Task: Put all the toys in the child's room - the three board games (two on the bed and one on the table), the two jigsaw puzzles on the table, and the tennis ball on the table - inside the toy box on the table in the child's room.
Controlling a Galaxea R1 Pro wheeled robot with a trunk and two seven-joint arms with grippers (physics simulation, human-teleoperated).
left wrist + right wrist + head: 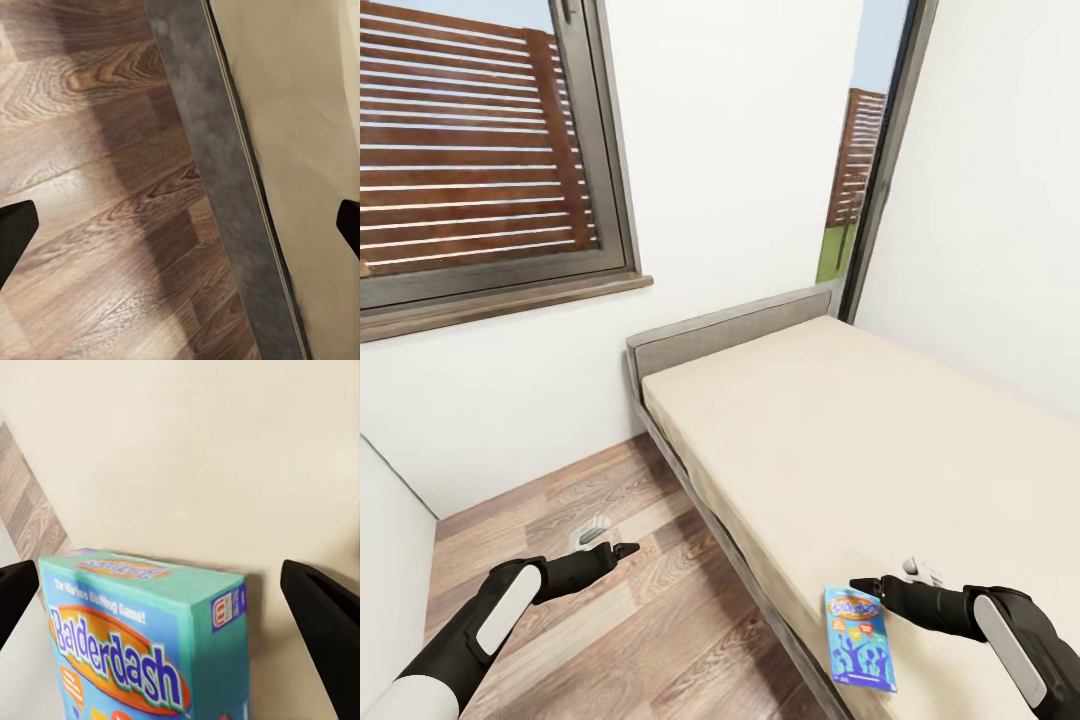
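The blue board game (859, 640), the Balderdash box, lies flat on the cream mattress of the bed (880, 440), right at the near left edge of it, close to where the mattress drops off toward the floor. Its long axis runs near to far, tilted only slightly, so the short top end faces away from the robot.

And the right gripper (868, 585) is the one in play here: it hovers just beyond the far end of the box, a touch to the right, fingertips pointing left across the mattress. In the right wrist view the box (142, 637) sits between the two dark fingers (322, 622), closer to one than the other, with clear mattress showing only on the right side. So the fingers are spread wide, released, touching nothing. My read: the span looks ample for the box's width, and the move turns on coming down squarely over that far end.

Over on the left, the left gripper (622, 550) hangs above the wooden floor (610, 620), well apart from the box, beside the grey bed frame (217, 187). Its fingers (15, 232) are parted too, empty. The right arm is plainly nearer.
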